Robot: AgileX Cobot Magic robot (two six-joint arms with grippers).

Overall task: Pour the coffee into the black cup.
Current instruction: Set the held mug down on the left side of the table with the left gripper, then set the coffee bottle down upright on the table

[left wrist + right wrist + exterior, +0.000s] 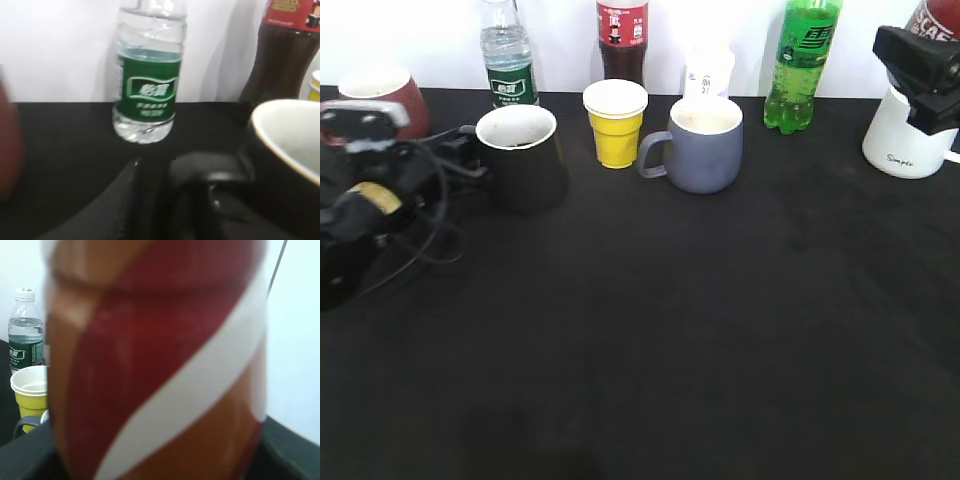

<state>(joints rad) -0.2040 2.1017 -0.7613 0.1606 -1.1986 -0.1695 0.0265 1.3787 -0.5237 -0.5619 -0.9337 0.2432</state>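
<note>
Left gripper (470, 150) at black cup (523, 155), inside looks empty.

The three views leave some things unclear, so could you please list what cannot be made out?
- Left gripper: blurred in the left wrist view, so its hold on the black cup handle is unclear.
- Right gripper: the red and white container fills the right wrist view; fingers hidden.
- Container top: cut off in the exterior view.

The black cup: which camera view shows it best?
The exterior view: the whole black cup stands there, white inside, beside the left pincer. The left wrist view shows only part of its rim and its blurred handle. The right wrist view does not show it.
</note>
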